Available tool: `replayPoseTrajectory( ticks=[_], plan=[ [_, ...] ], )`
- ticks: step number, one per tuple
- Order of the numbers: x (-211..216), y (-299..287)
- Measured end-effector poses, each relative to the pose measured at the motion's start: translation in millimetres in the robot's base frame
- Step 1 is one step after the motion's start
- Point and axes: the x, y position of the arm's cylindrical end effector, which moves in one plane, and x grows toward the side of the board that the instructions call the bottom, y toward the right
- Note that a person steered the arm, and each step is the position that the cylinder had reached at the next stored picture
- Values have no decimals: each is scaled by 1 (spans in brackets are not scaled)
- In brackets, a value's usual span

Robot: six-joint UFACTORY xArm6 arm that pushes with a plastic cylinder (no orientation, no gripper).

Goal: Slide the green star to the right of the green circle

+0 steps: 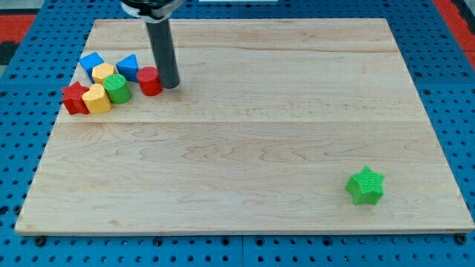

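The green star [365, 185] lies alone at the view's lower right of the wooden board [245, 148]. The green circle [116, 87] sits in a cluster at the view's upper left. My tip [170, 83] rests on the board just right of the red circle [149, 81], touching or nearly touching it. The tip is a short way right of the green circle and far from the green star.
Around the green circle are a red star [75, 98], a yellow block [96, 98], another yellow block [103, 73], a blue cube [92, 62] and a blue triangle [128, 67]. A blue pegboard surface [30, 44] surrounds the board.
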Motion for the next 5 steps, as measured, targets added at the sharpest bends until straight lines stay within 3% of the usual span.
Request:
replayPoseTrajectory(
  ticks=[1,2,3,4,5],
  plan=[
    [0,0],
    [12,91],
    [29,239],
    [105,329],
    [177,363]
  ],
)
